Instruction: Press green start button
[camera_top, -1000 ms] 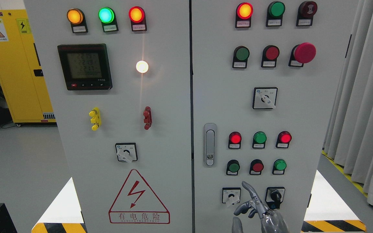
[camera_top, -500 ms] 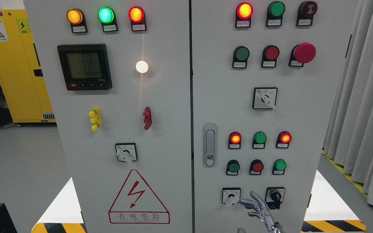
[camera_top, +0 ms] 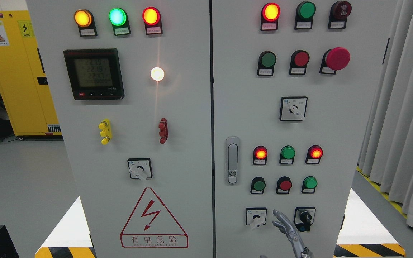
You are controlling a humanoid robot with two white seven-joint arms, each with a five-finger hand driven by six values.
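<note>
Showing one right robot hand (camera_top: 288, 229) | fingers extended | three lower buttons (camera_top: 285, 185)

A smooth grey floor (camera_top: 20, 179) is seen at the left, where a yellow cabinet (camera_top: 16, 71) bearing warning labels is set against the back. At the right, pale grey curtains (camera_top: 403, 107) are hung in long folds, and a yellow line (camera_top: 378, 186) is marked on the floor below them. Black-and-yellow hazard stripes (camera_top: 368, 249) are painted along the bottom edge.
</note>
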